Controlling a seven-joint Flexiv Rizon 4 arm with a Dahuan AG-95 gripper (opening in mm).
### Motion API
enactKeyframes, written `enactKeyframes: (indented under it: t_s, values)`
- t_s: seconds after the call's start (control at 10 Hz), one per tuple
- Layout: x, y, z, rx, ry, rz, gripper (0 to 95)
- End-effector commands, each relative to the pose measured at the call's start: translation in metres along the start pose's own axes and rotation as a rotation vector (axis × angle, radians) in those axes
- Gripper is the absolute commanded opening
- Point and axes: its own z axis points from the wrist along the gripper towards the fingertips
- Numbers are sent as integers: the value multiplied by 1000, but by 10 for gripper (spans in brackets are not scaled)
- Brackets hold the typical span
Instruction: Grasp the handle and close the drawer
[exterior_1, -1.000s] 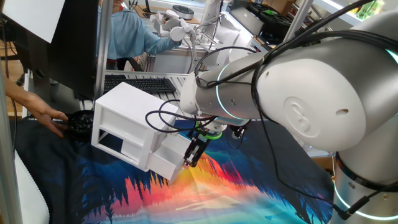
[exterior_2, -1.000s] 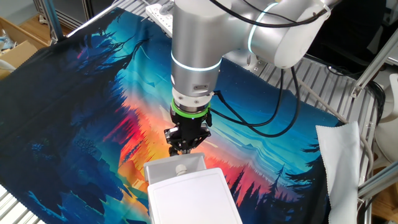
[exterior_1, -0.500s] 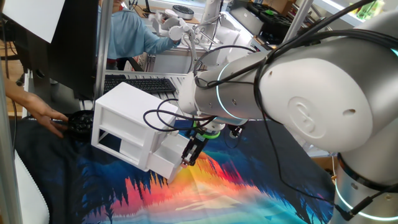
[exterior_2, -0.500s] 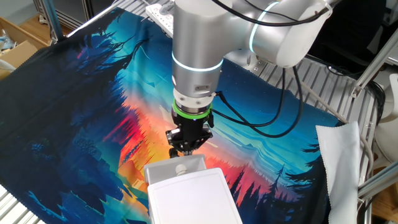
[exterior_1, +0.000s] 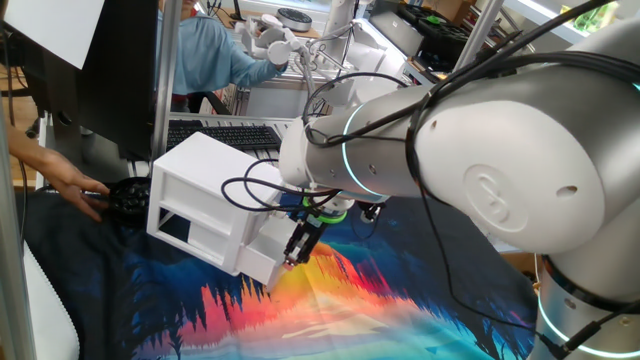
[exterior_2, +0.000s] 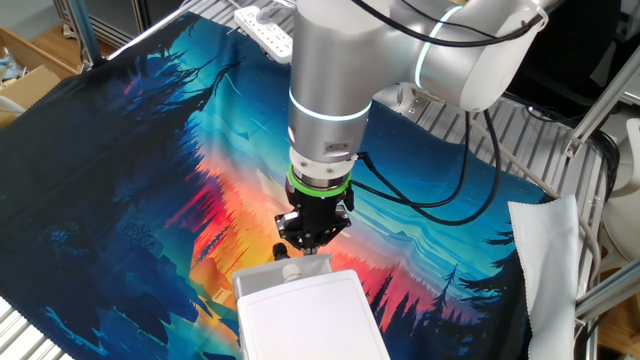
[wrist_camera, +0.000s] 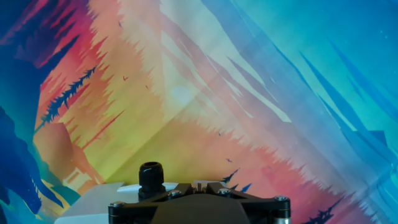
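Hand (exterior_1: 292, 258) poised at front of drawer (exterior_1: 268, 245), bottom slot of white cabinet (exterior_1: 205, 195), protruding toward hand. Handle (exterior_2: 281, 251) just beside fingertips. Finger spread: none, shut. Closing push directed into cabinet, along drawer's sliding axis.

At the bottom centre of the hand view the tool (wrist_camera: 199, 208) is cut off by the edge, and at lower centre of one fixed view the handle is hidden behind it, while in the other it shows just below the gripper.
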Motion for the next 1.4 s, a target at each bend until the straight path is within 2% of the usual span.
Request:
enactKeyframes:
  t_s: [0.1,1.0,1.4]
  values:
    - [3,-1,1,-1,2,3,0]
    - [14,-2,3,-3,3,20,0]
    - [20,-6,3,-4,3,22,0]
